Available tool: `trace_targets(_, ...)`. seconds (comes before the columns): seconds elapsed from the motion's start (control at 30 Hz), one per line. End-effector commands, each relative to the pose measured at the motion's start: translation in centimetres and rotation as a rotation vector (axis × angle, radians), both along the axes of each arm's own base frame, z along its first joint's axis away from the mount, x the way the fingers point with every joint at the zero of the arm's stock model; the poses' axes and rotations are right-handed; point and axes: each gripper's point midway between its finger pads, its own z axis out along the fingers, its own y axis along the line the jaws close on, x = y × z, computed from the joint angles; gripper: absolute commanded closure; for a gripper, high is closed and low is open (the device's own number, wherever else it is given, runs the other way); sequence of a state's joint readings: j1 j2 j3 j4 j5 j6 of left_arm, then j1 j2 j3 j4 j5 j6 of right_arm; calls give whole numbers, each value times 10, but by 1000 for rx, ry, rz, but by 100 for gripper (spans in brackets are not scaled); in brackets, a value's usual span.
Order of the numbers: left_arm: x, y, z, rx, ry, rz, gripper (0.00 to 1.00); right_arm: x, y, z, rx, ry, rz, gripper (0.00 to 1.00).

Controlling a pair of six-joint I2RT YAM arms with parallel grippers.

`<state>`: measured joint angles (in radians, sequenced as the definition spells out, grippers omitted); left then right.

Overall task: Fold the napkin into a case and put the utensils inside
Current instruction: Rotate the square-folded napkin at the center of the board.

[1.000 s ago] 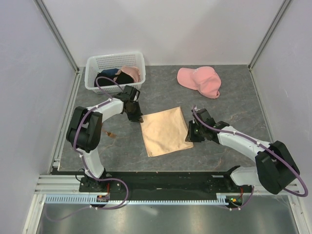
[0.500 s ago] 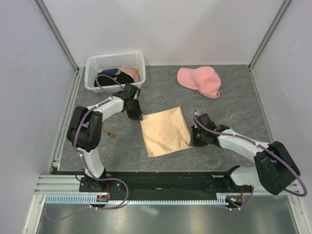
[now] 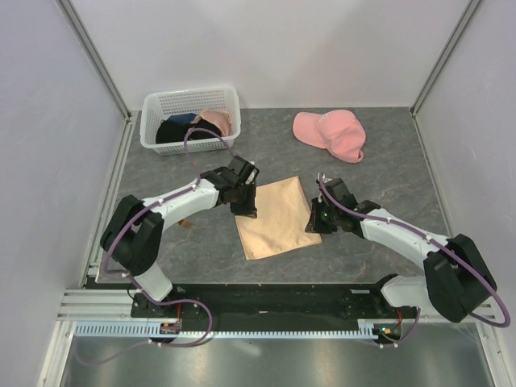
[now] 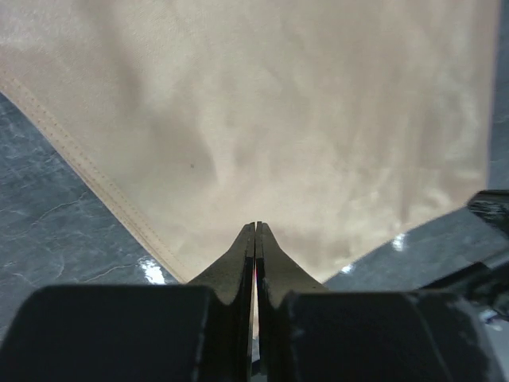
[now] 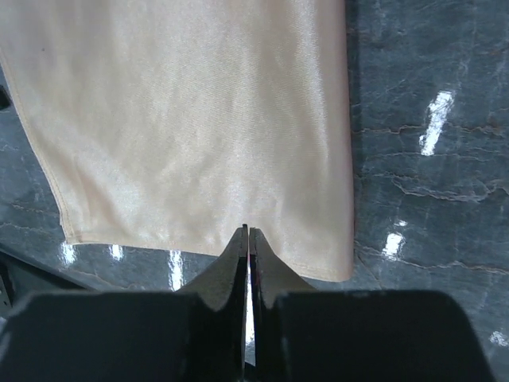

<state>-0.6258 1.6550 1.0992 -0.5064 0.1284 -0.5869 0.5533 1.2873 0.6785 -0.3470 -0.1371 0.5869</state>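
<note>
Two tools clenched empty above napkin [image 3: 278, 219], which lies mid desk [image 3: 387, 173]: left tool [image 4: 254, 227] over left part, right tool [image 5: 246, 231] at right hem. Once cloth is gripped, we advise carrying both pinches level, cloth taut, so fold lands square.

Recorded shiny peach-tan square cloth napkin [image 3: 276, 218], plain, hem stitched in matching tone. Dark grey table top [image 3: 387, 173], veined pale like marble. Pink fabric cap [image 3: 330, 134]. White slotted plastic basket [image 3: 189, 95], dark and pink clothes [image 3: 197, 126] inside.
</note>
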Motion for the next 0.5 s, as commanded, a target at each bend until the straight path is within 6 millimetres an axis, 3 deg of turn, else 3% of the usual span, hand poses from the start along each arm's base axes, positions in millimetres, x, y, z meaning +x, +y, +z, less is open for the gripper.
trace_targets(0.0,-3,28,-31,194,-34,3,96,18,18,1,57,-15,-10,99)
trace_targets(0.23,-14,32,-49,270,-26,-19,97,27,12,-19,-2,-13,-30,100)
trace_targets(0.47,-36,33,-62,298,12,-17,98,35,-9,-39,-136,-35,-41,100)
